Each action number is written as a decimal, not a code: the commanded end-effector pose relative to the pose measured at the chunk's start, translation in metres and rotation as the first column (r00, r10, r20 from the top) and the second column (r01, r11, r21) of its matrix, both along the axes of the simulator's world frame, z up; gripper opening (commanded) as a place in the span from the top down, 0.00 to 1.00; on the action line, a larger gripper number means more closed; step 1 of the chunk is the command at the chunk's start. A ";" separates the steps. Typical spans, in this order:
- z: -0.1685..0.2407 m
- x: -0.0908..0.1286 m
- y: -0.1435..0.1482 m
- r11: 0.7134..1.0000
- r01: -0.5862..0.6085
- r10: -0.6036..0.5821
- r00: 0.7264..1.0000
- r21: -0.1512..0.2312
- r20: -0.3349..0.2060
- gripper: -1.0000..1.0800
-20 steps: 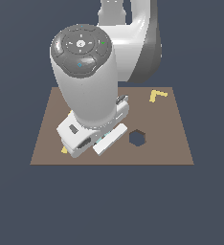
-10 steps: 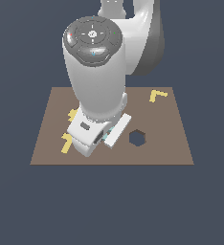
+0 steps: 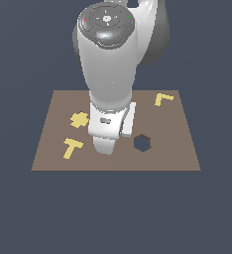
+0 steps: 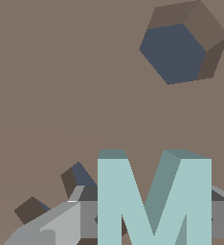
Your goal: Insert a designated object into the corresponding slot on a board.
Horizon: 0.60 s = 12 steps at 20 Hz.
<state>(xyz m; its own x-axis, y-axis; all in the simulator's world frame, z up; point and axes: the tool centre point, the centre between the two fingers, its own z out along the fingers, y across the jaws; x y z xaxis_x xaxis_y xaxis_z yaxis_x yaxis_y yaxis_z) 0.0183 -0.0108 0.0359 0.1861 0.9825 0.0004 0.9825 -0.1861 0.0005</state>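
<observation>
Filling the lower part of the wrist view, the light-teal M block (image 4: 152, 201) sits between the gripper (image 4: 152, 225), whose grey fingers (image 4: 56, 225) flank it on both sides and appear pressed against its edges, so the fingers look closed on the block at about its own width. Just beyond the block, partly covered by it and by one finger, the dark angular edges of the M-shaped slot (image 4: 75, 179) show in the brown board (image 4: 61, 72); the block overlaps the slot but seems offset from it, and how far it stands above the board I cannot tell. Farther off, in the upper right of the wrist frame, lies the dark hexagonal hole (image 4: 178, 45). In the exterior view the bulky white-grey arm (image 3: 108, 74) stands over the middle of the board (image 3: 187, 154) and hides the block, the slot and the fingertips. The hexagonal hole (image 3: 142, 143) lies just to the exterior view's right of the hand. A yellow T-shaped piece (image 3: 72, 147) and a yellow cross-like piece (image 3: 79, 119) lie toward the exterior view's left, and a yellow L-shaped piece (image 3: 162, 98) rests at the far right corner.
</observation>
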 end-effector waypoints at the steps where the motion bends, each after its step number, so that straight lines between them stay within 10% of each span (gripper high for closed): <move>1: 0.001 -0.009 0.001 0.994 -0.111 0.111 0.994 0.000 0.001 1.00; 12: 0.004 -0.037 -0.004 0.891 -0.454 0.454 0.891 0.000 0.000 1.00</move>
<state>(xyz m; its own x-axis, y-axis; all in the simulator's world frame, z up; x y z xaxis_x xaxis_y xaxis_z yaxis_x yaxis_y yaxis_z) -0.0155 -0.0136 0.0389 -0.2392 0.9710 0.0001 0.9710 0.2392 0.0001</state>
